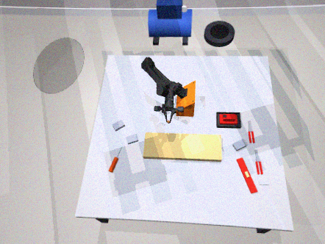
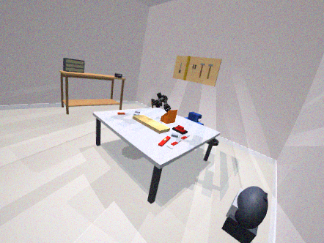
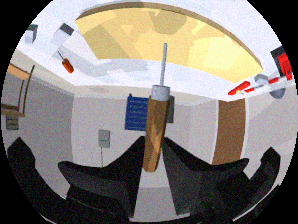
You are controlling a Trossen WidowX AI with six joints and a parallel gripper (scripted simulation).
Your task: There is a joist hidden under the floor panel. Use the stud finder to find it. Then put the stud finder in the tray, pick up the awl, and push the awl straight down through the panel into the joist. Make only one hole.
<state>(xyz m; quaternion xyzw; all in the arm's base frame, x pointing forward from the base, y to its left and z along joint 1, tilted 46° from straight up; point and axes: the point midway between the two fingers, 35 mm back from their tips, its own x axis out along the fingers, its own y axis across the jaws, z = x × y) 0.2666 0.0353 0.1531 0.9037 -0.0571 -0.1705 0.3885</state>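
My gripper (image 1: 168, 118) (image 3: 153, 140) is shut on the awl (image 3: 157, 120), gripping its wooden handle. The awl's metal shaft sticks out beyond the fingers, toward the panel in the wrist view. The pale yellow floor panel (image 1: 184, 147) (image 2: 151, 124) (image 3: 125, 35) lies on the table. In the top view the gripper is just beyond the panel's far edge, left of its middle, not over it. The red stud finder (image 1: 229, 120) (image 2: 179, 127) sits in the black tray (image 1: 228, 127), right of the panel. No hole can be made out in the panel. The joist is hidden.
An orange angled stand (image 1: 187, 101) (image 2: 169, 117) is close beside the arm. An orange-handled screwdriver (image 1: 113, 164) (image 3: 68, 65) and two grey blocks (image 1: 118, 125) (image 1: 132, 139) lie left. A red level (image 1: 247, 176), two red-handled tools (image 1: 251, 137) (image 1: 259, 167) and another grey block (image 1: 240, 145) lie right.
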